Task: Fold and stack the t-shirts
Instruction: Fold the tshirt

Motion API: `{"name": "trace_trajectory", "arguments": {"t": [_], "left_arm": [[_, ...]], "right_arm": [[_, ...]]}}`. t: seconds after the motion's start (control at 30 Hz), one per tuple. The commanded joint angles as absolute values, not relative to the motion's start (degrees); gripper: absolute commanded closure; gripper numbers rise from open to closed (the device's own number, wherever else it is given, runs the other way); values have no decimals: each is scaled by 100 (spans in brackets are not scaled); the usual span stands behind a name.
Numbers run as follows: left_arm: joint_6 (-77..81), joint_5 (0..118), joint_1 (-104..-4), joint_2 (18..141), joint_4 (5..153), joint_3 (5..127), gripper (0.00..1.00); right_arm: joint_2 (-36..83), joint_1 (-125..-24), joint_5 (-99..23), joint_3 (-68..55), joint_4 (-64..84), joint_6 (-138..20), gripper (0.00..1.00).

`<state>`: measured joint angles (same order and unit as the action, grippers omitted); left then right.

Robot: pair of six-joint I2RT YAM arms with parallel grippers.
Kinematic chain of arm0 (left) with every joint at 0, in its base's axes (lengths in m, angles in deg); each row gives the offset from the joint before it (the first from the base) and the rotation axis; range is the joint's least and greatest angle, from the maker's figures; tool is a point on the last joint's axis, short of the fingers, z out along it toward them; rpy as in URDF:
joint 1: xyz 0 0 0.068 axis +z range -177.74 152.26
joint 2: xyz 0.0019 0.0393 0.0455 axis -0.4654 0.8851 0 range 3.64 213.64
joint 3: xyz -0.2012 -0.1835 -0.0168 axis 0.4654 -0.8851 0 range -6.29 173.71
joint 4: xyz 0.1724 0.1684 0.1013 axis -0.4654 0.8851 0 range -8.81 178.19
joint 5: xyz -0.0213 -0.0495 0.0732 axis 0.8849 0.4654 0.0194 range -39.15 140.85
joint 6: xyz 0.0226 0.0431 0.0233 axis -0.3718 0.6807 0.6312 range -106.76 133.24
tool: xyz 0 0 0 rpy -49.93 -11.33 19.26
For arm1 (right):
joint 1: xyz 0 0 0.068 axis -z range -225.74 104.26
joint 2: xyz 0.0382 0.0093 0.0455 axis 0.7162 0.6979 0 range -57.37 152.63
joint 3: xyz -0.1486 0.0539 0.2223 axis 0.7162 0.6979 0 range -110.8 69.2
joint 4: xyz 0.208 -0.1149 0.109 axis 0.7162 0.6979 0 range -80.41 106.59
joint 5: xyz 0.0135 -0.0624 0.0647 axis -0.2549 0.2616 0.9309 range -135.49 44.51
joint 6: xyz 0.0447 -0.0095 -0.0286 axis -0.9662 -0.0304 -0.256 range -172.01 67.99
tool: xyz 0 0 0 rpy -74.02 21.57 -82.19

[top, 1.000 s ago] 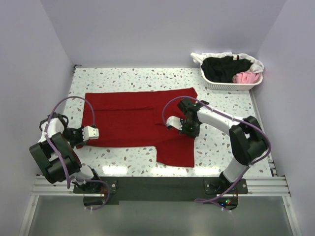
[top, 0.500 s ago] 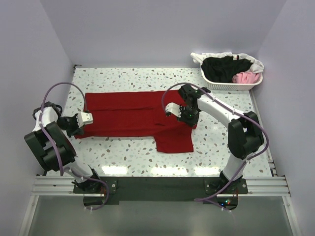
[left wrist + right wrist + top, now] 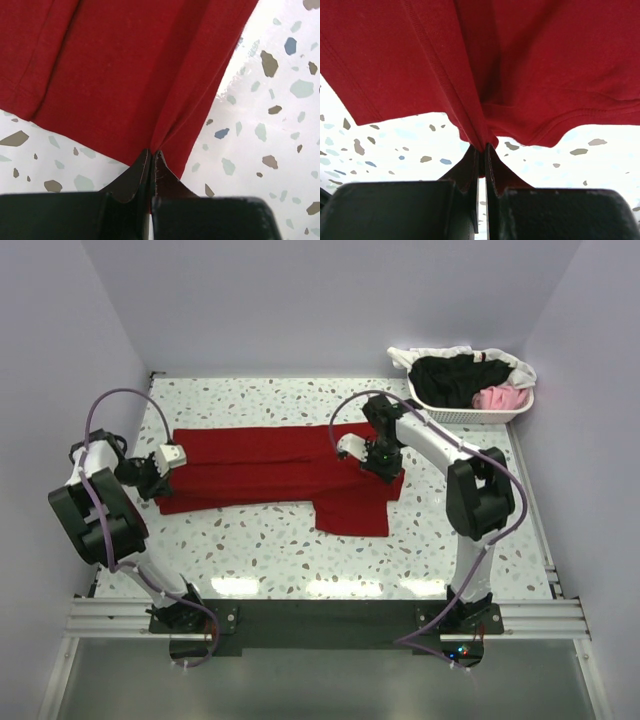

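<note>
Your red shirt (image 3: 270, 470) lies sideways across the middle of the table (image 3: 420, 540), and you hold it at both ends. The L gripper (image 3: 151, 156) is clenched on a thin nip of cloth at the left edge. The R gripper (image 3: 482, 149) is clamped on a bunched pleat near the right end. Biggest risk, imo: both grips are small, right at the fingertips, so if you pull the arms apart or move them at uneven speed, the fabric probably slides out and the fold drops crooked. The R pinch looks like it has more than one layer, and a jerk could free the inner one w/o you noticing. The loose flap at the near right isn't held by either arm. It may drag on the table and crumple under the body, so watch it. As for looks, the shirt is a long, fairly flat band running left to right, plain dark red, w/ that squarish flap sticking out toward you at the right. Close up, the cloth rises off the table at each pinch and creases fan out from the tips. A stitched hem shows near both. Further out, the basket (image 3: 465, 415) sits at the far right corner, well apart, w/ a black shirt (image 3: 455, 378), a pink one (image 3: 500, 397) and a white one (image 3: 430, 355) heaped in it.
</note>
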<state>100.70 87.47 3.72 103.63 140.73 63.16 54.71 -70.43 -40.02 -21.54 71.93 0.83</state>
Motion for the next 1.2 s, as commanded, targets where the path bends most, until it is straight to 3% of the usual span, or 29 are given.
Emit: {"name": "trace_trajectory", "arguments": {"t": [0.0,0.53,1.17], "left_arm": [[9622,8917,329,10532,13753,6613,100],[9076,8724,206,11324,13419,7141,100],[8909,8557,83,11429,13164,7132,100]], "right_arm": [[5601,-6982,-4119,-2606,7471,248,100],[6480,-6947,-4330,-3609,7647,424,100],[6902,-6921,-4409,-4171,7823,547,100]]}}
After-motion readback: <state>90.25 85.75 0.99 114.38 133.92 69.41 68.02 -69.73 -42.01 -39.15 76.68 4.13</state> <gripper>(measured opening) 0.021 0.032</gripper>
